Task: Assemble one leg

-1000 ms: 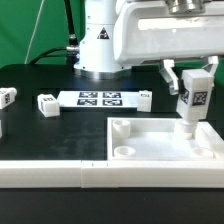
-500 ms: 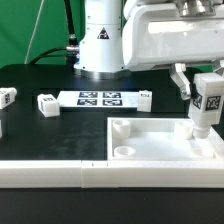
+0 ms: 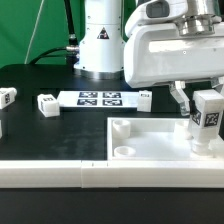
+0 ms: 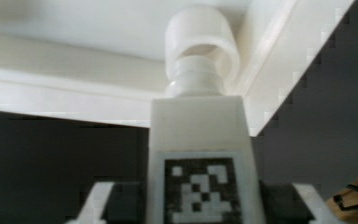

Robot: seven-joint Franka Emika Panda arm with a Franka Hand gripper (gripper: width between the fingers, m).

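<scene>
My gripper [image 3: 203, 104] is shut on the leg [image 3: 205, 122], a short white post with a black-and-white tag on its side. It holds the leg upright over the right part of the white panel [image 3: 150, 141], lower end down near the panel's floor by the right rim. In the wrist view the leg [image 4: 202, 140] runs away from the gripper [image 4: 202, 208], and its round tip points at the panel [image 4: 87, 75]. Whether the tip touches the panel I cannot tell.
Three more small white tagged parts lie on the black table: one at the far left [image 3: 8, 96], one beside it [image 3: 47, 103], one near the middle [image 3: 145, 99]. The marker board [image 3: 100, 98] lies between them. The arm's base [image 3: 100, 45] stands behind. A white ledge [image 3: 50, 172] runs along the front.
The gripper has carried the leg toward the exterior view's right and lower, down to the panel's right side. The other parts have not moved.
</scene>
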